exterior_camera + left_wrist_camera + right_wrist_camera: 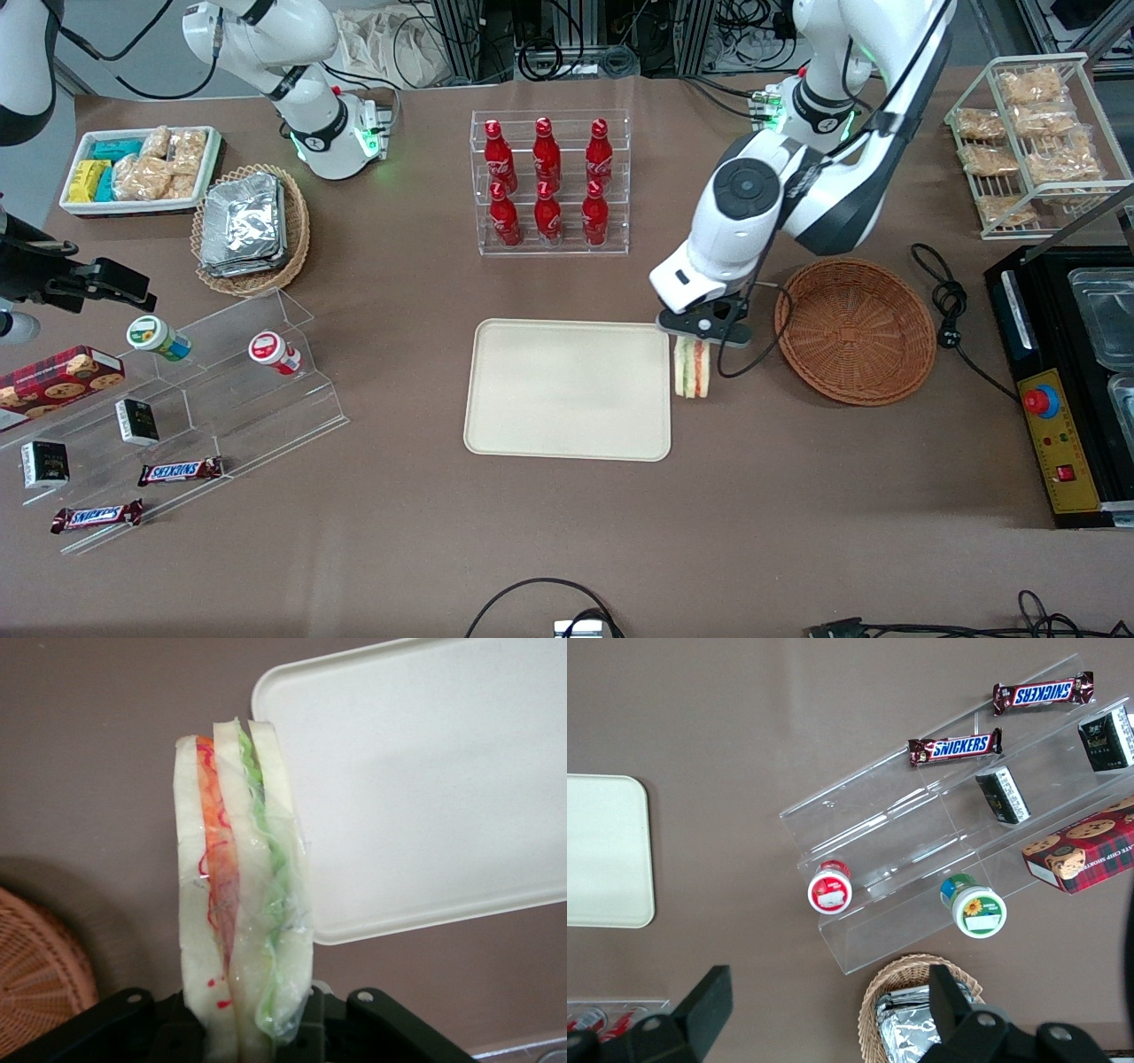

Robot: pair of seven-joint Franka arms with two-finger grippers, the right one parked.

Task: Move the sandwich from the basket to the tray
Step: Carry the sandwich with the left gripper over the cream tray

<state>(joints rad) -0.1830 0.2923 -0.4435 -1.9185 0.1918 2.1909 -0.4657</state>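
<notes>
Fingers point(133, 1014) of the left gripper point(694, 335) are clamped on the sandwich point(692, 369), pinching its wrapped upper end from both sides. From the wrist camera, the sandwich point(241, 895) hangs clear of the brown desk point(797, 496), white bread slices standing edge-on with orange-red and green filling between them under clear wrap. From the front, it hangs between the tray point(496, 425) and the basket point(855, 330), just beside the tray's edge and not over it yet. The cream tray point(425, 788) lies flat with nothing on it, one rounded corner close to the sandwich. That reddish-brown wicker basket point(40, 983) sits apart toward the working arm's end, nothing visible inside it. Farther from the front camera than the tray stands a clear rack of red bottles point(547, 182).
</notes>
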